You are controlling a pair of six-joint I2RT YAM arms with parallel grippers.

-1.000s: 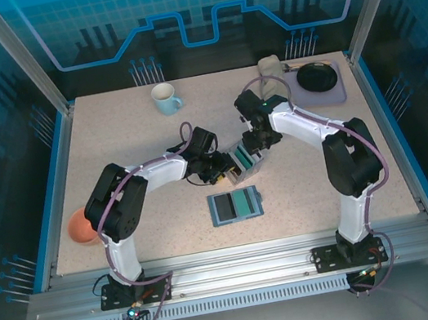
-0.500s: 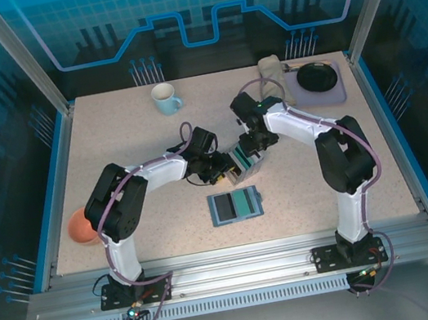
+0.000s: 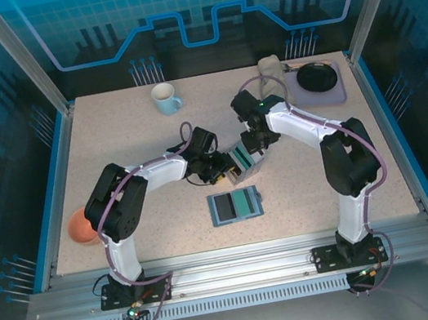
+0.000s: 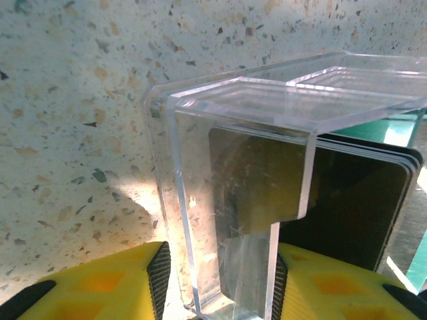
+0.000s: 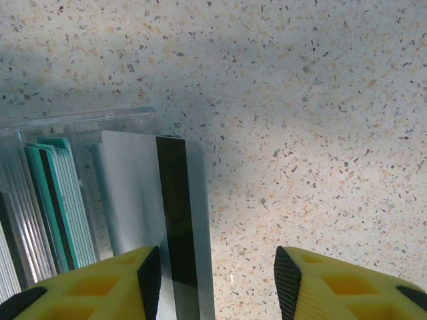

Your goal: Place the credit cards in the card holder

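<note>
The right arm has not moved, which keeps the right pincer over the far end of the clear rack; its jaws stand apart, one pad lying over a pale card with a dark stripe and the other clear of it, so it holds nothing.

The left pincer has not moved; it is closed on the rack's near wall, steadying it.

The wallet has not shifted either; it lies open near the middle of the front edge, just in front of the rack. By my reading, a card is about to be drawn out and none is yet on its way to the wallet.

Counted: one rack; one wallet; one mug near the far edge; one tray at the far right corner; one orange round thing at the left edge. Of the credit cards, there is one pale one; the teal and dark ones are packed too tightly to count.
</note>
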